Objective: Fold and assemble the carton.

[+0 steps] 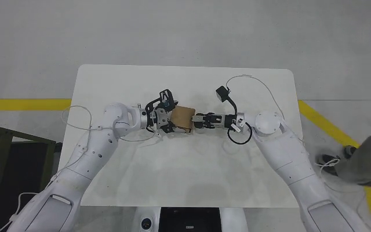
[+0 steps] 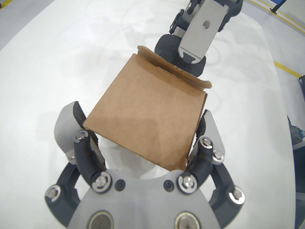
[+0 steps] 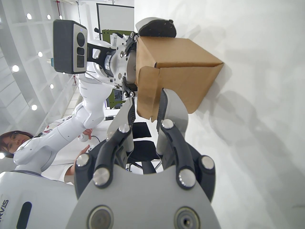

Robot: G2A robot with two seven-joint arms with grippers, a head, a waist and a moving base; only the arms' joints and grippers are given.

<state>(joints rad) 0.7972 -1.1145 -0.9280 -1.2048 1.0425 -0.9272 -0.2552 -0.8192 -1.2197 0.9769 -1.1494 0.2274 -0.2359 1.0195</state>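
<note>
- The left end effector (image 2: 143, 117) is gripping the carton (image 2: 152, 106) by its two sides.
- The right end effector (image 3: 147, 106) is at the carton's flap (image 3: 146, 86).

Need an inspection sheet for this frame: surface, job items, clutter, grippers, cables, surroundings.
surface: white table, faint scuff marks.
job's things: one brown carton near the table's middle, partly folded, end flap not yet closed.
clutter: nothing seen.
grippers: left gripper clamps the carton's two sides; right gripper is at the end flap.
cables: white cable loops on the table beside the left arm; thin white lead and black cable loop at the right wrist.
surroundings: grey floor, yellow floor tape, dark frame on the left arm's side.
</note>
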